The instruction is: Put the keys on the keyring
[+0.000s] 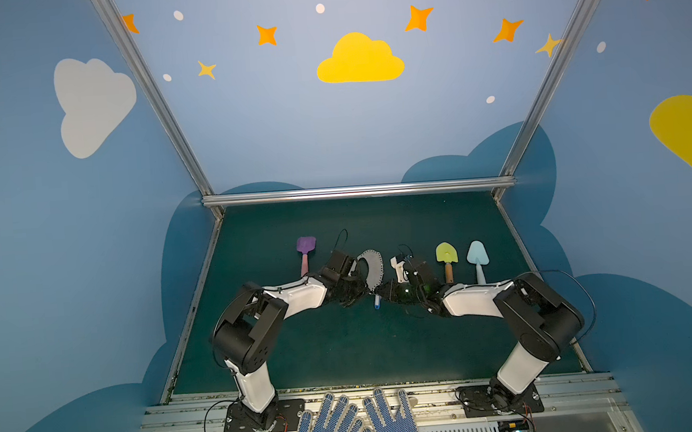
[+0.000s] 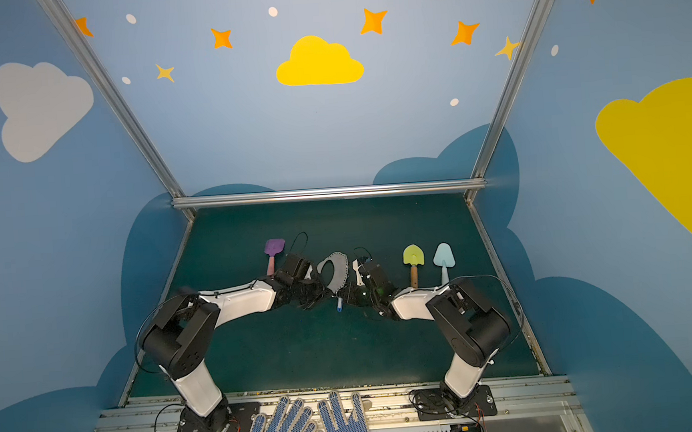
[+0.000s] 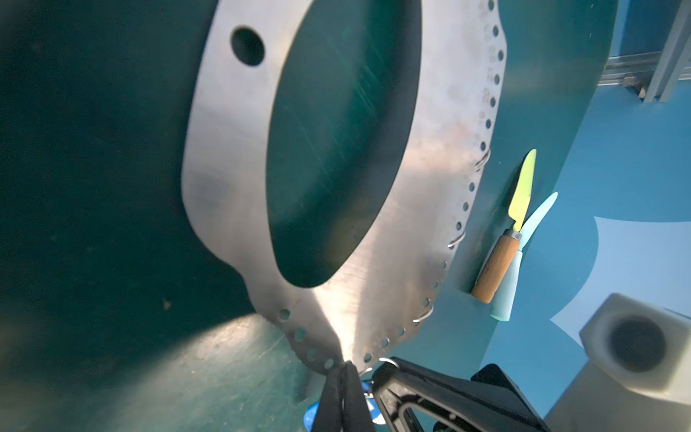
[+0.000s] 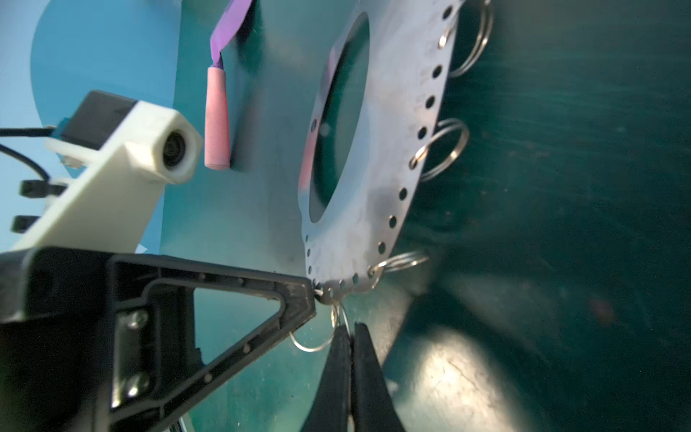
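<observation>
Two robot arms met at the middle of a dark green surface [image 1: 345,350]. The left gripper [image 3: 344,368] was pressed together, its thin black fingertips pinching the lowest edge of the keyring [image 3: 411,187]. The right gripper [image 4: 349,331] was pressed together too, pinching a thin wire ring [image 4: 312,349] that hung from a hole at that same edge, right beside the left gripper's tip.

The keyring stood up on edge between the two arms, visible in both top views [image 1: 375,267]. It was a flat oval band of brushed grey metal with a large oval opening and one round hole. Its scalloped rim was lined with small holes, and several more looped wire rings sat along that rim.

The keys [image 1: 377,302] showed as a small blue tag hanging just below where the grippers met. Whether it was threaded on the wire ring could not be told.

Farther back on the surface lay a purple shovel [image 1: 306,253] with a pink handle, behind the left arm. A yellow-green shovel [image 1: 446,256] with a wooden handle and a pale blue shovel [image 1: 477,256] lay behind the right arm, all apart from the keyring. Blue-dotted gloves [image 1: 350,425] lay at the front edge.
</observation>
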### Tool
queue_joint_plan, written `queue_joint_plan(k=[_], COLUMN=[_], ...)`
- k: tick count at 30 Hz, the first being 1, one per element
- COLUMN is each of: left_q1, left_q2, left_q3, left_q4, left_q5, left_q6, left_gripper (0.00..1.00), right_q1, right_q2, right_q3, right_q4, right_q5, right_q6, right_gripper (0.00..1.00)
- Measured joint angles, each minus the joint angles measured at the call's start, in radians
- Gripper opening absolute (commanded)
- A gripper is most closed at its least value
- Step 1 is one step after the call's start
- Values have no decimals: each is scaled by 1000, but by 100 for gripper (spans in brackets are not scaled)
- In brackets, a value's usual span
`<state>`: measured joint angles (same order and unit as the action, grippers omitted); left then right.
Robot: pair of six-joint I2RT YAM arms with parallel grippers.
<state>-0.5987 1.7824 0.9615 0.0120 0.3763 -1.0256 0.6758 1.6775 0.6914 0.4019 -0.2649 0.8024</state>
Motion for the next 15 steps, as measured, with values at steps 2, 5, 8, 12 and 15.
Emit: queue_joint_plan(k=[2, 5, 8, 12, 15], left_q1=[0, 0, -1, -3, -2], left_q2=[0, 0, -1, -13, -26], left_q3=[0, 0, -2, -11, -12], left_q4=[0, 1, 4, 21, 32], left_q5=[2, 5, 16, 39, 47], left_q6=[0, 0, -1, -4, -3], left_gripper=[4, 4, 4, 4, 4], right_q1=[0, 0, 0, 1, 1], right_q2=[-4, -8, -32, -80, -105], right_q3=[-8, -23, -60, -98, -110], right_q4=[11, 32, 66, 89, 103], right_q5=[3, 10, 23, 40, 51], right_q6=[-2, -3, -11, -27, -51], right_gripper=[0, 0, 0, 0, 0])
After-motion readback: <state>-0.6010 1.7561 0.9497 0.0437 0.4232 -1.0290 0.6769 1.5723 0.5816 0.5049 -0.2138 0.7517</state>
